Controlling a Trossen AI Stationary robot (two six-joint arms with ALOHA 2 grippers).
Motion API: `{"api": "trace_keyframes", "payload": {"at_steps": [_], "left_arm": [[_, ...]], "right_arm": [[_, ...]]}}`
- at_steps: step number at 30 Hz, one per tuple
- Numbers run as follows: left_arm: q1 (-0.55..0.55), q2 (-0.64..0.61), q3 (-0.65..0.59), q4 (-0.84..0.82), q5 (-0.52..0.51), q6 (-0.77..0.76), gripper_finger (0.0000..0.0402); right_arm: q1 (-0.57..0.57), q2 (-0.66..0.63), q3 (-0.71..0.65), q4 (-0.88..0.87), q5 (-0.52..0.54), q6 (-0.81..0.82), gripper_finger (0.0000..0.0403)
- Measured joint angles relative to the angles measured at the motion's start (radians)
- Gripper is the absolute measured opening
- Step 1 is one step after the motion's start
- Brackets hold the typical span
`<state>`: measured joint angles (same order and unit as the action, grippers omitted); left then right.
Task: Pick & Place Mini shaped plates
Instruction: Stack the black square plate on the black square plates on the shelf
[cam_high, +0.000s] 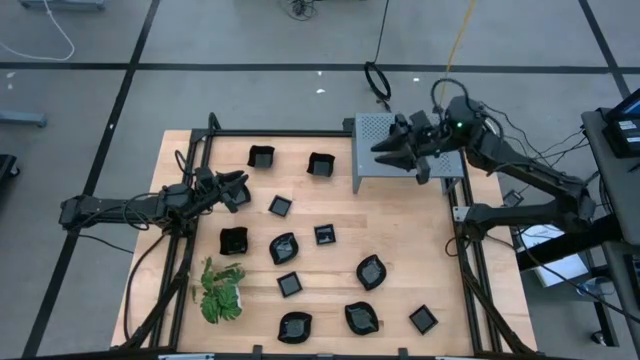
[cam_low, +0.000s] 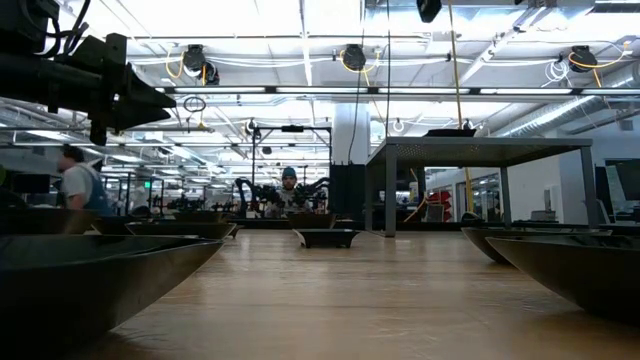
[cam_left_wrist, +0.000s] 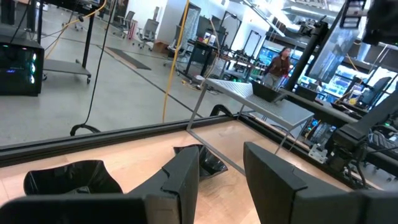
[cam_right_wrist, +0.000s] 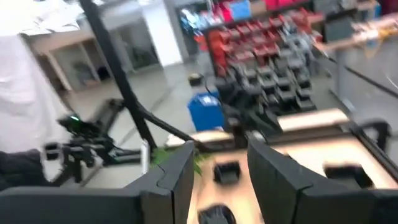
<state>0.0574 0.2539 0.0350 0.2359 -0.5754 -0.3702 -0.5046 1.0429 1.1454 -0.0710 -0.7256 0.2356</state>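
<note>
The mini shaped plates (cam_high: 283, 248) look small, hard and glossy. Most likely they are light and stiff, slick on the glazed faces, and able to chip if dropped. With so shallow a body, the sensible hold is across a raised rim, one finger inside and one outside. The straight edges of the square ones should seat more surely than the wavy rims of the rounded ones.

Eleven plates can be counted on the counter (cam_high: 400, 230) in the high view. About seven are squarish and four are rounded or wavy-edged. A dark shape on the grey box (cam_high: 372, 128) may be another, but that cannot be settled.

The left end effector (cam_high: 238, 190) hovers with its fingers parted to a moderate gap and nothing between them. A small square plate (cam_high: 281, 206) lies just beyond its tips, and a deeper square one (cam_high: 261, 157) sits near, off to one side. The other plates spread farther out ahead of it.

The right end effector (cam_high: 385, 150) is also open and empty. It is held above the grey box, well apart from most plates. The closest is the dark shape on the box, beneath it.

One green plant (cam_high: 220, 292) stands behind and to the side of the left end effector.
</note>
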Motion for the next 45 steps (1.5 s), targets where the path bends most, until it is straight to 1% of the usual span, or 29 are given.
{"api": "trace_keyframes", "payload": {"at_steps": [3,7,9,11,13,15,17,19,22,25,29,32,33,35,38,40,45], "left_arm": [[0.000,0.000,0.000,0.000,0.000,0.000,0.0129],[0.000,0.000,0.000,0.000,0.000,0.000,0.0129],[0.000,0.000,0.000,0.000,0.000,0.000,0.0129],[0.000,0.000,0.000,0.000,0.000,0.000,0.0129],[0.000,0.000,0.000,0.000,0.000,0.000,0.0129],[0.000,0.000,0.000,0.000,0.000,0.000,0.0129],[0.000,0.000,0.000,0.000,0.000,0.000,0.0129],[0.000,0.000,0.000,0.000,0.000,0.000,0.0129],[0.000,0.000,0.000,0.000,0.000,0.000,0.0129],[0.000,0.000,0.000,0.000,0.000,0.000,0.0129],[0.000,0.000,0.000,0.000,0.000,0.000,0.0129],[0.000,0.000,0.000,0.000,0.000,0.000,0.0129],[0.000,0.000,0.000,0.000,0.000,0.000,0.0129],[0.000,0.000,0.000,0.000,0.000,0.000,0.0129],[0.000,0.000,0.000,0.000,0.000,0.000,0.0129],[0.000,0.000,0.000,0.000,0.000,0.000,0.0129],[0.000,0.000,0.000,0.000,0.000,0.000,0.0129]], "right_arm": [[0.040,-0.014,0.000,-0.139,0.110,-0.055,0.0137],[0.114,-0.025,0.039,-0.418,0.302,-0.120,0.0137],[0.164,-0.026,0.061,-0.579,0.392,-0.122,0.0137],[0.216,-0.025,0.066,-0.734,0.459,-0.081,0.0137],[0.267,-0.025,0.054,-0.861,0.473,0.020,0.0137],[0.317,-0.025,0.022,-0.961,0.465,0.150,0.0137],[0.366,-0.025,-0.023,-1.031,0.433,0.271,0.0137],[0.413,-0.025,-0.081,-1.063,0.376,0.367,0.0137],[0.485,-0.024,-0.189,-1.057,0.256,0.499,0.0137],[0.564,-0.024,-0.303,-0.975,0.145,0.615,0.0137],[0.681,-0.024,-0.430,-0.794,0.091,0.765,0.0137],[0.772,-0.024,-0.485,-0.602,0.102,0.852,0.0137],[0.804,-0.024,-0.497,-0.531,0.120,0.872,0.0137],[0.874,-0.021,-0.509,-0.430,0.201,0.881,0.0135],[0.972,-0.007,-0.512,-0.360,0.340,0.783,0.0128],[1.028,0.004,-0.512,-0.349,0.388,0.704,0.0120],[1.136,0.067,-0.512,-0.351,0.384,0.563,0.0101]]}}
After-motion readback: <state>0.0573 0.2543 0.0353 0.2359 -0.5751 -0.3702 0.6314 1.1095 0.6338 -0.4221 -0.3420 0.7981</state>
